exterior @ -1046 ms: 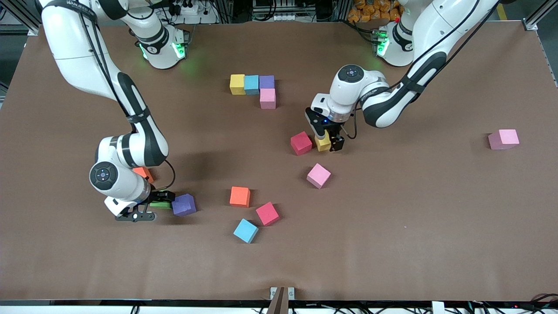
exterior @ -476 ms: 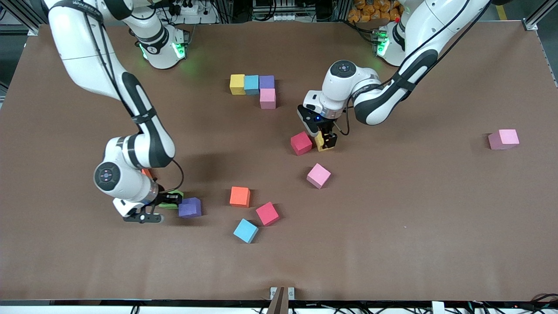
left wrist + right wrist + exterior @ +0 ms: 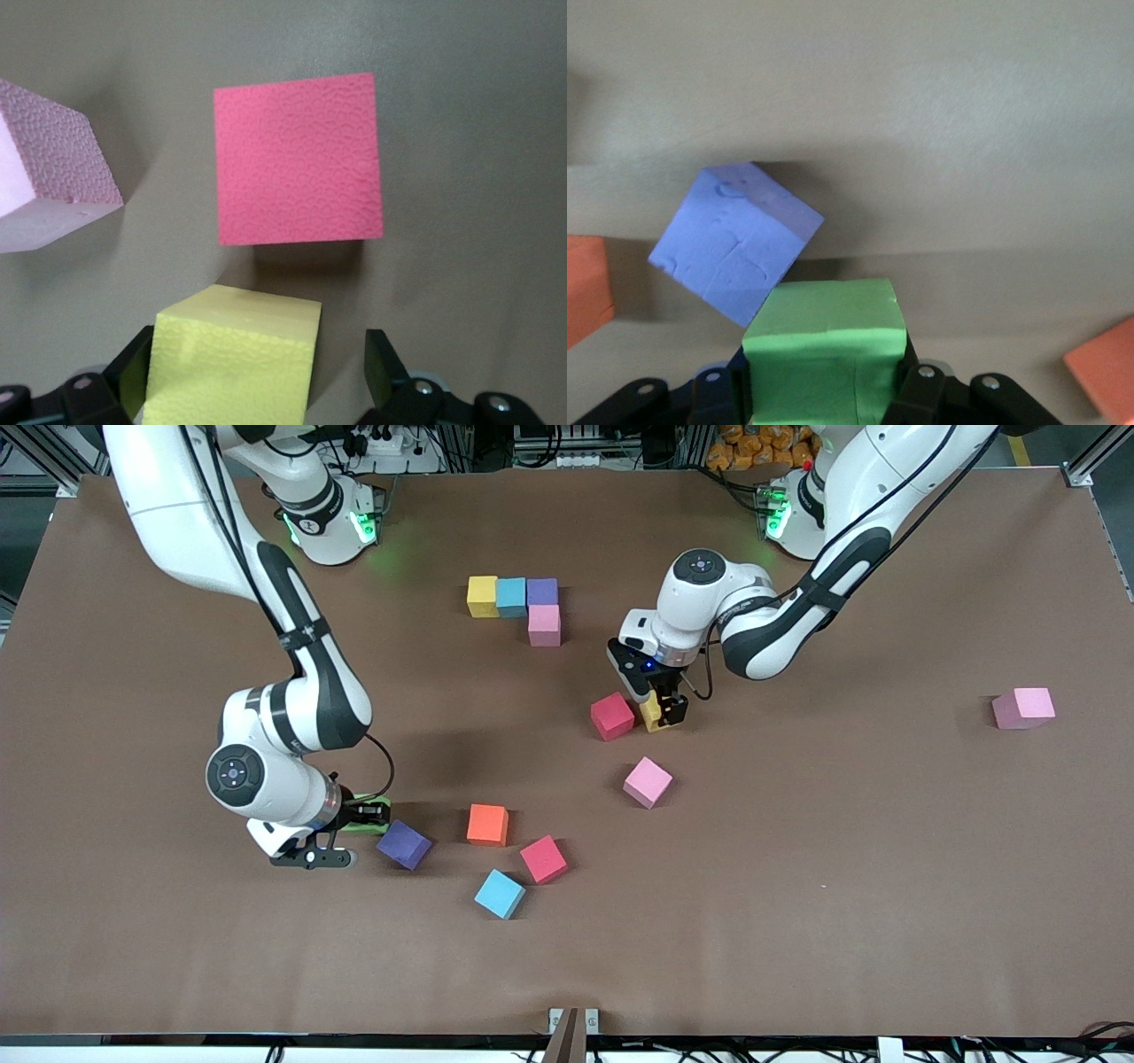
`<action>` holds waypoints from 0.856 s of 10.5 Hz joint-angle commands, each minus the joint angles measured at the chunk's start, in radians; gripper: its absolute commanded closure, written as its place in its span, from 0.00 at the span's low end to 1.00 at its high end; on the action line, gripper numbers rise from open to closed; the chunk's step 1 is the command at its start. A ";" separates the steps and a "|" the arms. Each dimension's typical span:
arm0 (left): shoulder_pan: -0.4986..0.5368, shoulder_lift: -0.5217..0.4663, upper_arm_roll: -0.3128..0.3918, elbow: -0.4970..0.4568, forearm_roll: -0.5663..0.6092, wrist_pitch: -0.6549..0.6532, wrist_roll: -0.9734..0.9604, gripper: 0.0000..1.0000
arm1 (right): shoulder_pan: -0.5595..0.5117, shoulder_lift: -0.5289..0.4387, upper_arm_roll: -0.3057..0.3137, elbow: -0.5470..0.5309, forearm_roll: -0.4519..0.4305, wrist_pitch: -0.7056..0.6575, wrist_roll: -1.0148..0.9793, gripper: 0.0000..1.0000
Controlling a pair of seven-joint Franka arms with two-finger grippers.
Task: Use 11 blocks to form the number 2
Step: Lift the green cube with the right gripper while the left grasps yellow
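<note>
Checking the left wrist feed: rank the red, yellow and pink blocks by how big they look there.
1. Red block, whole face showing.
2. Yellow block and pink block: both cropped by the frame, so unranked.

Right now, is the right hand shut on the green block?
Shut on it: the right hand's fingers press both sides of the green block.

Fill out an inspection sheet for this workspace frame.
Surface: brown table, nothing spilled.
Job's things: four joined blocks start the digit; other blocks lie scattered nearer the camera.
Clutter: nothing seen.
End effectors: left end effector open around the yellow block, beside a red block; right end effector shut on the green block, beside a purple block.
Cables: wrist cable loops clear of the blocks.
Surroundings: wiring off the table by the bases.
</note>
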 commanded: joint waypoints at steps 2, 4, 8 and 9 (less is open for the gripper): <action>0.016 -0.018 -0.009 -0.019 0.039 0.004 -0.025 0.00 | 0.074 -0.061 0.008 -0.082 0.006 -0.009 0.148 1.00; 0.019 -0.025 -0.009 -0.025 0.039 0.004 -0.023 0.03 | 0.102 -0.086 0.030 -0.099 0.006 -0.020 0.220 1.00; 0.048 -0.029 -0.036 -0.039 0.039 0.004 -0.023 0.20 | 0.147 -0.150 0.086 -0.184 0.008 -0.037 0.315 1.00; 0.048 -0.029 -0.036 -0.039 0.039 0.004 -0.023 0.21 | 0.189 -0.155 0.103 -0.186 0.003 -0.034 0.369 1.00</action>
